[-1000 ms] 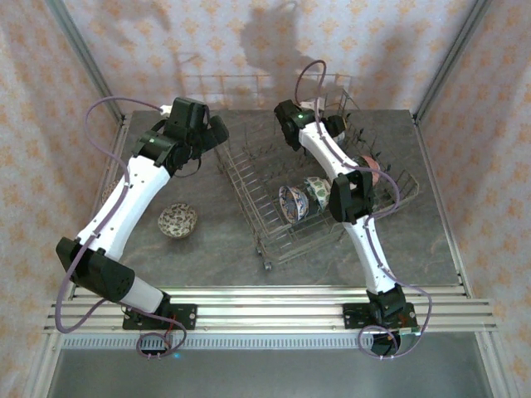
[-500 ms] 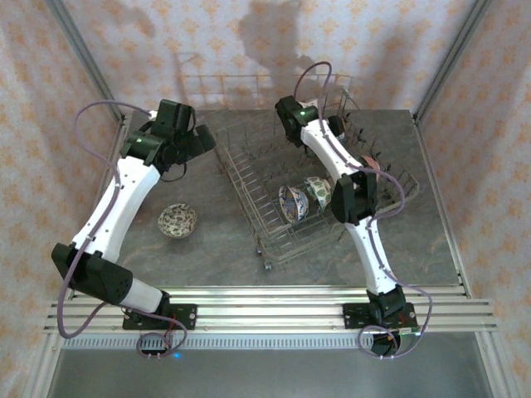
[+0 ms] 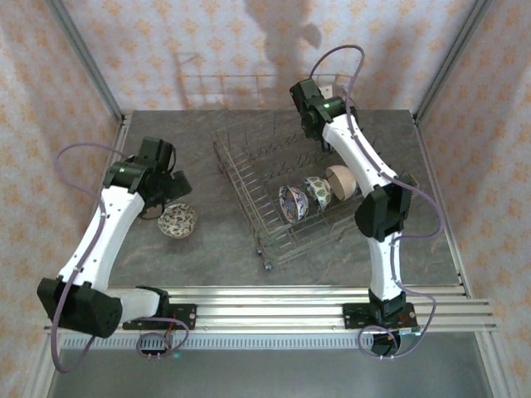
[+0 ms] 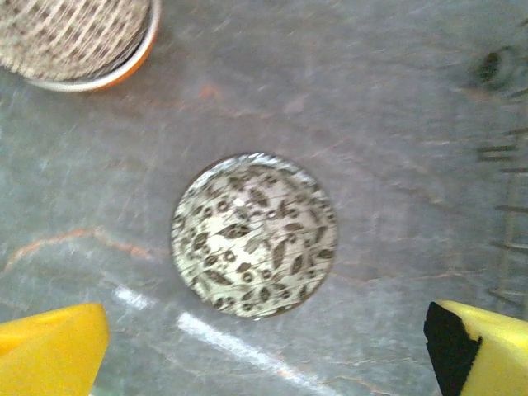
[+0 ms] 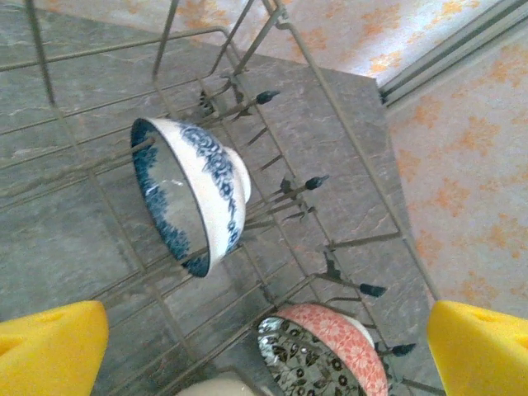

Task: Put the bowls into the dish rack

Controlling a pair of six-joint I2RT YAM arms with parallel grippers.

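Observation:
A leaf-patterned bowl (image 4: 254,235) sits upright on the grey table, also seen from above (image 3: 177,220). My left gripper (image 4: 264,346) hovers over it, open wide, its yellow fingers (image 4: 49,351) on either side and clear of the bowl. A second bowl with an orange rim (image 4: 74,41) lies close by. The dish rack (image 3: 249,178) holds five bowls on edge between its tines: blue-and-white (image 5: 194,194), pinkish-red with a leafy inside (image 5: 330,355), a cream one (image 3: 340,182), a patterned blue one and a green-and-white one. My right gripper (image 5: 264,355) hangs open above the rack's far side (image 3: 314,123), holding nothing.
The rack's upright tines (image 5: 293,190) and raised wire sides stand around the bowls. Patterned walls and metal frame posts close in the table at the back and sides. The left half of the rack has free rows.
My right gripper opened and drew up and back from the bowls in the rack. My left arm swung from the far side down over the leaf-patterned bowl.

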